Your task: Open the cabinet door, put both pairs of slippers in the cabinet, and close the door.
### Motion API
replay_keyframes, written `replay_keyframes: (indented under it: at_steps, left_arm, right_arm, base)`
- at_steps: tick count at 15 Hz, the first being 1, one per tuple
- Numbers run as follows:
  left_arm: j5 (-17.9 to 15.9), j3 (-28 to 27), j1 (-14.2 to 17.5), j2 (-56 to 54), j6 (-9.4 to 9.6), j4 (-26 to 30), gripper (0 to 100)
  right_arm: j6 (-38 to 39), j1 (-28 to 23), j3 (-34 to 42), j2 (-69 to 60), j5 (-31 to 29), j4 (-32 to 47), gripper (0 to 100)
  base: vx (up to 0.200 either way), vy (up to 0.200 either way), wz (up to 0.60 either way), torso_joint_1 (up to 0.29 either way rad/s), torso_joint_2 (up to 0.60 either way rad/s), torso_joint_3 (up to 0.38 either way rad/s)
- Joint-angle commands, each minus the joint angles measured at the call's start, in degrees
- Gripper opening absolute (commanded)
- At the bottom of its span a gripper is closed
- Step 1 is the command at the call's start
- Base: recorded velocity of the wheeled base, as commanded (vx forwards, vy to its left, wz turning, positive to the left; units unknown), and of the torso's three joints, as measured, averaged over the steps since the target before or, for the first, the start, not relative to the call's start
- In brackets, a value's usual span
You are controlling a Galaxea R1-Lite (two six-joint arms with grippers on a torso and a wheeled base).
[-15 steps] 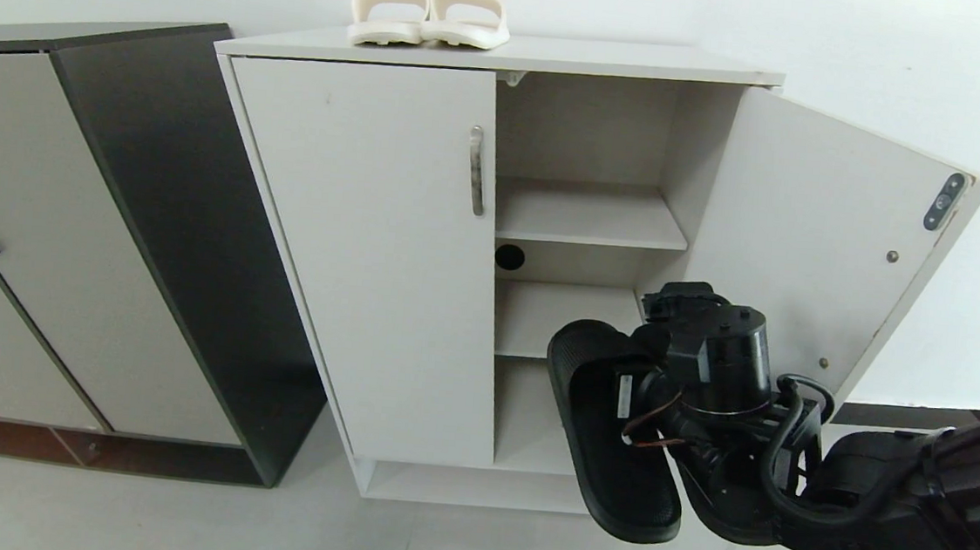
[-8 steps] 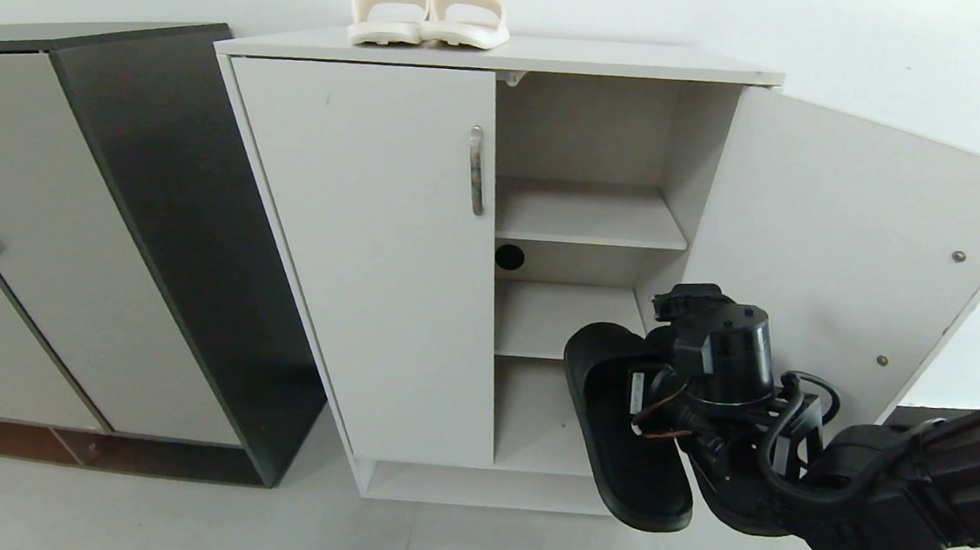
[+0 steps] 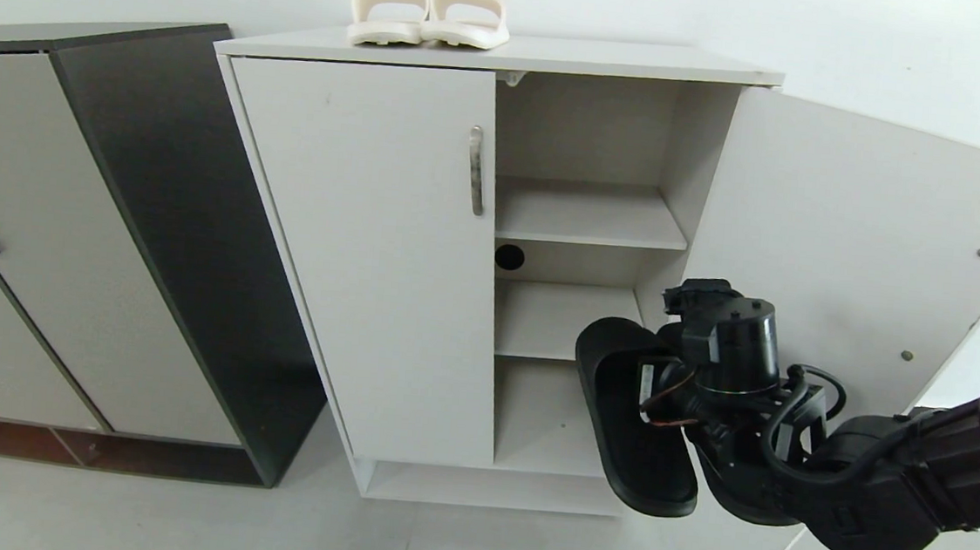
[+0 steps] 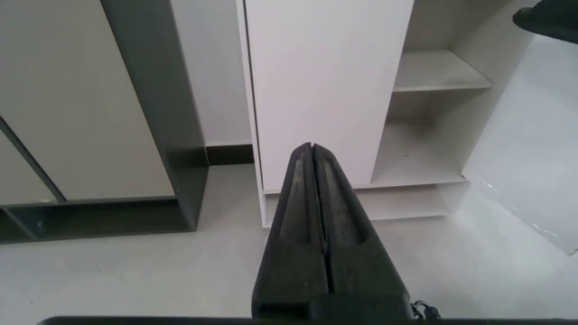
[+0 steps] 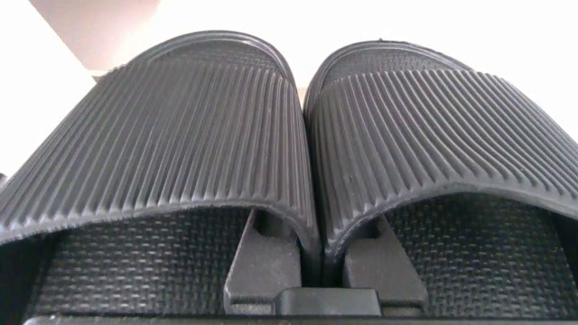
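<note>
Black slippers point(image 3: 634, 417) hang gripped as a pair in the right gripper point(image 5: 318, 269), just before the white cabinet's point(image 3: 507, 53) lower compartment, its right door point(image 3: 842, 250) swung open. Cream slippers point(image 3: 429, 15) sit at the cabinet top's rear edge. The left gripper point(image 4: 312, 161) is pressed closed, empty, above the pale floor point(image 3: 173, 521).

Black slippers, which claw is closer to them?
Right. The right claw grips the black slippers by their straps before the open cabinet; the left claw is shut, back from the cabinet.
</note>
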Motion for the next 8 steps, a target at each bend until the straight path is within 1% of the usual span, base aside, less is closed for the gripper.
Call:
replay_keyframes:
  at_steps: [1, 8]
  left_arm:
    - [0.0, 0.0, 0.0, 0.1, 0.01, 0.0, 0]
    - [0.0, 0.0, 0.0, 0.1, 0.01, 0.0, 0]
  right_arm:
    - [0.0, -0.4, -0.1, 0.3, 0.0, 0.0, 0]
    - [-0.2, -0.5, -0.1, 1.1, -0.1, -0.1, 0]
  base:
    - [0.000, 0.000, 0.00, 0.000, 0.00, 0.000]
    - [0.000, 0.000, 0.00, 0.000, 0.00, 0.000]
